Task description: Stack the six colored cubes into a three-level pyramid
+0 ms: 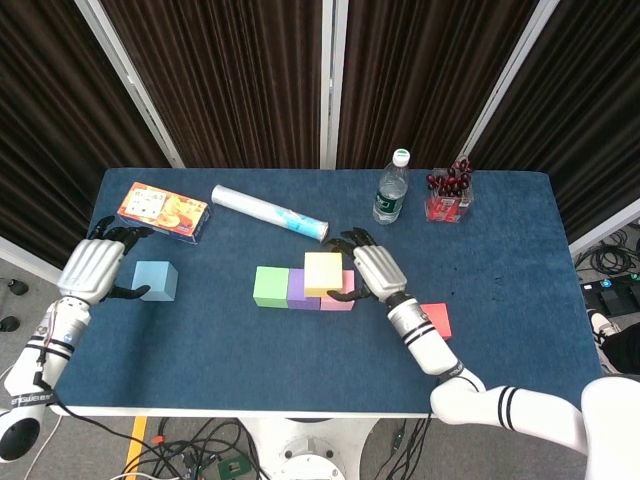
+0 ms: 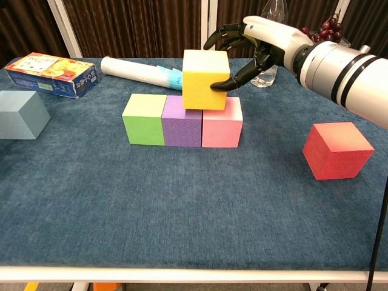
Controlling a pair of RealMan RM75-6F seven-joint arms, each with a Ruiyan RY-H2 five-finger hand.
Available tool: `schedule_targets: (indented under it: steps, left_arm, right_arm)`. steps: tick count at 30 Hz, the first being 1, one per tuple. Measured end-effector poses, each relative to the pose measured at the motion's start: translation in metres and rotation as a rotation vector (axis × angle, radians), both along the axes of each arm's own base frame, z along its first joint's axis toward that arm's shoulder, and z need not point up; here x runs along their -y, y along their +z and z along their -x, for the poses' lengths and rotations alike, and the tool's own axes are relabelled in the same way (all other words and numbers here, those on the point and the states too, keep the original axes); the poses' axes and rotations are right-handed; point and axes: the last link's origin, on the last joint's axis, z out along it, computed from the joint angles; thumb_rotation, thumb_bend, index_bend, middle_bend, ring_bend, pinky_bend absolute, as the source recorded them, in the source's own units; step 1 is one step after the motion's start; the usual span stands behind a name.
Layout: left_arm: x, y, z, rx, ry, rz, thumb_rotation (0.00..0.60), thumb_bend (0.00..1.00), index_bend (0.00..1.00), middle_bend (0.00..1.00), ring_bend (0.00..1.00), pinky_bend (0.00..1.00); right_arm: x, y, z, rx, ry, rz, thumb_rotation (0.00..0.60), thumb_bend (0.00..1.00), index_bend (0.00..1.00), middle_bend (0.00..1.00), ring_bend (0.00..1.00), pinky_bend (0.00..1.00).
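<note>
The right hand (image 2: 245, 45) grips the yellow cube (image 2: 205, 79) with curled fingers, seating it across the seam between the purple cube (image 2: 182, 121) and pink cube (image 2: 222, 122) so that it bridges both, as a pyramid's second level must. The green cube (image 2: 144, 119) completes the base row on the tabletop (image 2: 182, 206). The left hand (image 1: 92, 271) waits with fingers loosely apart around nothing, just beside the blue cube (image 1: 155, 280), while the red cube (image 2: 337, 150) sits well apart.
</note>
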Motion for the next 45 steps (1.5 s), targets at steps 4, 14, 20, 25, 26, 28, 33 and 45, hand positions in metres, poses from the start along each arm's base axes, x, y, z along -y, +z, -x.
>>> schedule_targets:
  steps: [4,14,20,25,26,28,33,45]
  left_arm:
    - [0.000,0.000,0.001,0.002,0.004,-0.001,0.600,0.15,0.18,0.22,0.18,0.04]
    - [0.000,0.000,0.003,0.008,0.005,-0.001,0.600,0.15,0.18,0.22,0.18,0.04]
    - [0.000,-0.001,0.004,0.009,0.006,0.002,0.600,0.15,0.18,0.22,0.18,0.04]
    - [0.000,-0.001,0.004,0.008,0.006,0.003,0.600,0.15,0.18,0.22,0.18,0.04]
    - [0.000,-0.001,0.004,0.007,0.005,0.003,0.600,0.15,0.18,0.22,0.18,0.04]
    - [0.000,-0.001,0.004,0.008,0.003,0.004,0.600,0.15,0.18,0.22,0.18,0.04]
    - [0.000,-0.001,0.004,0.007,0.004,0.003,0.600,0.15,0.18,0.22,0.18,0.04]
    - [0.000,-0.001,0.004,0.008,0.004,0.003,0.600,0.15,0.18,0.22,0.18,0.04]
  right_arm:
    - [-0.002,-0.004,-0.001,0.002,-0.009,0.001,0.600,0.12,0.25,0.44,0.11,0.00]
    - [-0.001,-0.007,0.001,-0.007,-0.028,0.013,0.600,0.12,0.25,0.44,0.11,0.00]
    - [-0.003,-0.009,0.000,-0.013,-0.026,0.005,0.600,0.12,0.25,0.44,0.11,0.00]
    - [-0.005,-0.009,0.002,-0.015,-0.030,0.002,0.600,0.12,0.25,0.44,0.11,0.00]
    - [-0.006,-0.010,0.002,-0.015,-0.030,0.001,0.600,0.12,0.25,0.44,0.11,0.00]
    - [-0.006,-0.010,0.002,-0.016,-0.029,-0.001,0.600,0.12,0.25,0.44,0.11,0.00]
    - [-0.007,-0.012,0.003,-0.023,-0.030,-0.005,0.600,0.12,0.25,0.44,0.11,0.00]
    - [-0.006,-0.012,0.004,-0.030,-0.030,-0.005,0.600,0.12,0.25,0.43,0.11,0.00]
